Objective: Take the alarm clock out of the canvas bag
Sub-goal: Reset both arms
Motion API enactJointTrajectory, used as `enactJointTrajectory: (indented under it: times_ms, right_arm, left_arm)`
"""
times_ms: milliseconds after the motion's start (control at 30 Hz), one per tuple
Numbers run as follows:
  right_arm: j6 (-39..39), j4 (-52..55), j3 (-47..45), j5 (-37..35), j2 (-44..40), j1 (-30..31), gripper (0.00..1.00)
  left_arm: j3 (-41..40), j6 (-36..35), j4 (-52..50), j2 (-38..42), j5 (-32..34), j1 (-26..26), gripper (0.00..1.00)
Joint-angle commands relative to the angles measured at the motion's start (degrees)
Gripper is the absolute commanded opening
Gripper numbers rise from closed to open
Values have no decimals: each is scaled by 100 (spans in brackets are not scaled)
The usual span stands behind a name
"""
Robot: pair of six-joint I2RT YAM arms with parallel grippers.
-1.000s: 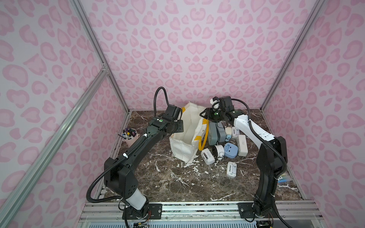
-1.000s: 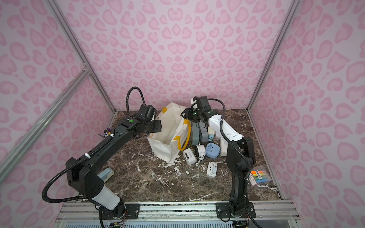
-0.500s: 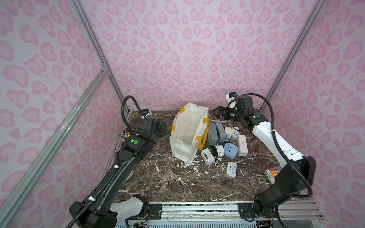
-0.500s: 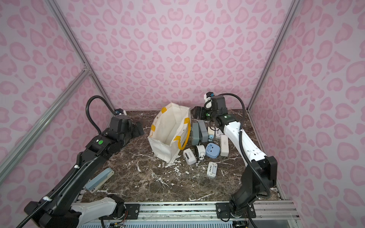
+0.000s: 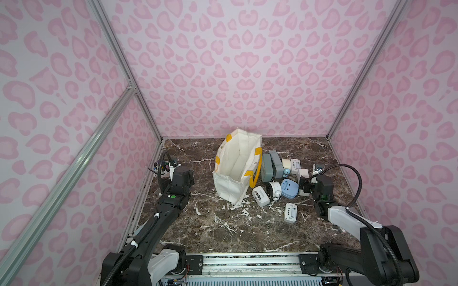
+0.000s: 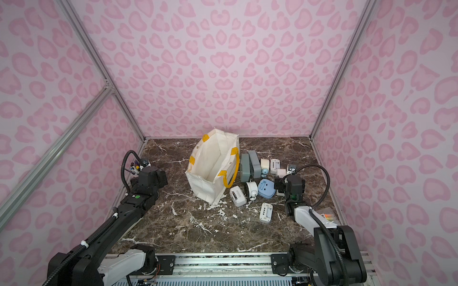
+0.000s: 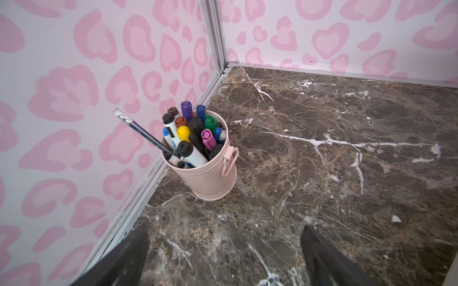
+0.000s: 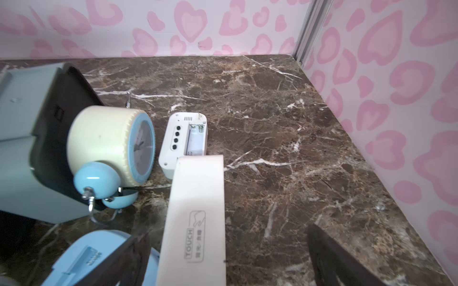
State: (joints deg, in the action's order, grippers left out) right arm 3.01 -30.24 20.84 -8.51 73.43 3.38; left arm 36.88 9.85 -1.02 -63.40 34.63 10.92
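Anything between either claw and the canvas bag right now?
Left claw: only bare marble tabletop toward the canvas bag. Right claw: the blue clock and round white clock lie between it and the bag.

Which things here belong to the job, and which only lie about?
Job:
- canvas bag
- beside it: blue alarm clock, twin-bell alarm clock, white digital clock

Lying about:
- pink pen bucket
- its markers and pencil
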Motion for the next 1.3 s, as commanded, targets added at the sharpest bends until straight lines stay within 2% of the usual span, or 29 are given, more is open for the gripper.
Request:
enactJointTrajectory:
  times_ms: [0, 100, 267, 367, 467, 567, 633, 767, 800, 1267]
  right_arm:
    - [-254, -1933, -363, -590, 415, -15, 98]
    - [-142, -2110, -344, -412, 636, -37, 98]
    - [-309, -3549, -449, -346, 1708, 13, 99]
    - [-214, -2648, -273, -365, 1378, -6, 99]
    - [-180, -3048, -275, -411, 1618, -21, 99]
    - [-168, -2856, -231, -396, 1554, -30, 99]
    - [-195, -2552, -146, -362, 1457, -30, 99]
    - [-199, -2563, -135, -382, 1490, -22, 99]
    - [-182, -2449, -86, -374, 1470, -33, 99]
    - [-177, -2400, -67, -336, 1477, -48, 99]
  left_arm:
    - [-324, -559, 1914, -286, -562, -164, 97]
    - [-717, -716, 2937, -604, -1200, -391, 97]
    - [-908, -846, 3745, -1151, -1757, -664, 97]
    - [-829, -869, 3667, -1417, -2011, -731, 97]
    - [-1314, -770, 4484, -1645, -1941, -755, 96]
    - [-1622, -747, 5322, -1893, -1812, -764, 97]
    - [-1522, -679, 5095, -1897, -2049, -878, 98]
    - [-1986, -590, 6167, -2131, -2183, -1003, 98]
    - [-1925, -587, 5890, -2066, -2213, -998, 98]
    - [-1844, -587, 5822, -2124, -2278, -1026, 97]
